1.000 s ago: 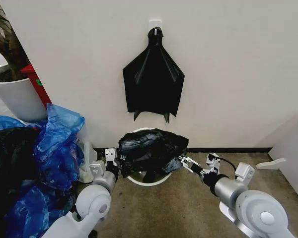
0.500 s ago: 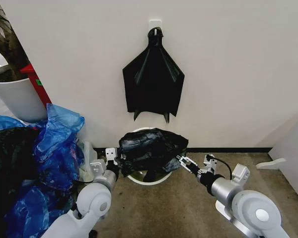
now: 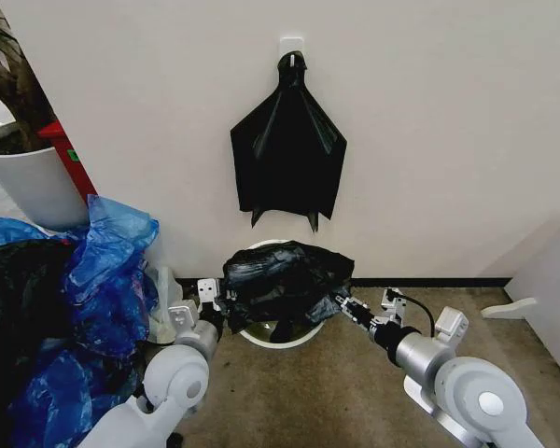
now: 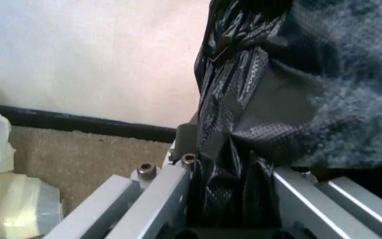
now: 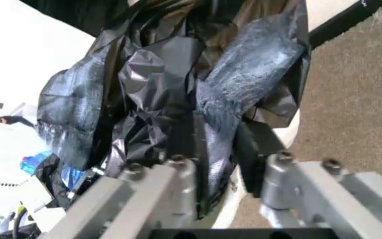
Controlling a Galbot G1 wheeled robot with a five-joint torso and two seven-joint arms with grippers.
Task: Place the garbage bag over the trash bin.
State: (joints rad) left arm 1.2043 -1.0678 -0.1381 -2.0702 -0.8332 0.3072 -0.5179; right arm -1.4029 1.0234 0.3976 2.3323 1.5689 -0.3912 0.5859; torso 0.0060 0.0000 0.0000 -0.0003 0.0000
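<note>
Garbage bag lies bunched over the mouth of the trash bin, which sits on the carpet against the wall, directly below a flat black bundle hung on a hook. Film covers the far and middle part of the opening; the near arc of the pale rim is bare, with a dark hollow showing behind it. Bag is draped on top, not yet drawn down around the rim.

Left gripper is at the bag's left edge. Left wrist view: black film runs down between the two fingers, which are clamped on it.

Right gripper is at the bag's right edge. Right wrist view: a fold of bag is pinched between its fingers, bin rim just beyond.

Judgement: step in hand is spreading the bag's mouth across the bin, both edges held. Next move calls for pulling the edges apart and lowering them outside the rim, near side included.

Containers: bin contents hidden by film. White plant pot at far left holds a plant; blue bags piled beside it.
</note>
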